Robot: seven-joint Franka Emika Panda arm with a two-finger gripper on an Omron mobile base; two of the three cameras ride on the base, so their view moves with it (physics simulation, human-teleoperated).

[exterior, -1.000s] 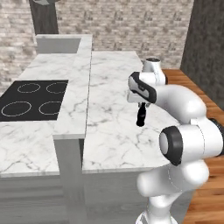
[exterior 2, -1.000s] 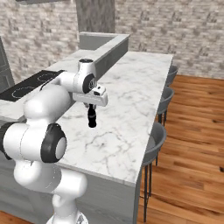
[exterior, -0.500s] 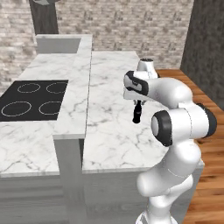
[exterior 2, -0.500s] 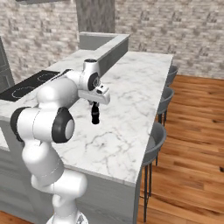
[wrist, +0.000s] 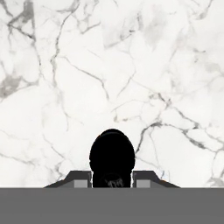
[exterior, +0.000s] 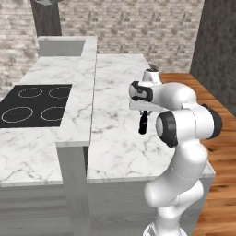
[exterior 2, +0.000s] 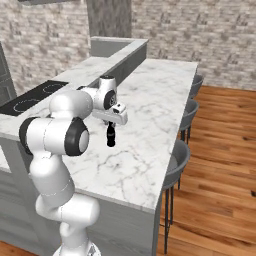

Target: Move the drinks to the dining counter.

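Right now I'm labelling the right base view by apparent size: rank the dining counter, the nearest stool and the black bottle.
1. dining counter
2. nearest stool
3. black bottle, hanging shut in the gripper above the counter

None look alike.

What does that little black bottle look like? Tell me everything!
The black bottle is small, dark and glossy, with a narrow neck and a wider body. It hangs upright, its neck pinched between the gripper's fingers. Below it lies the white, grey-veined marble dining counter; whether the bottom touches the marble cannot be told. The hand view looks straight down on its rounded body.
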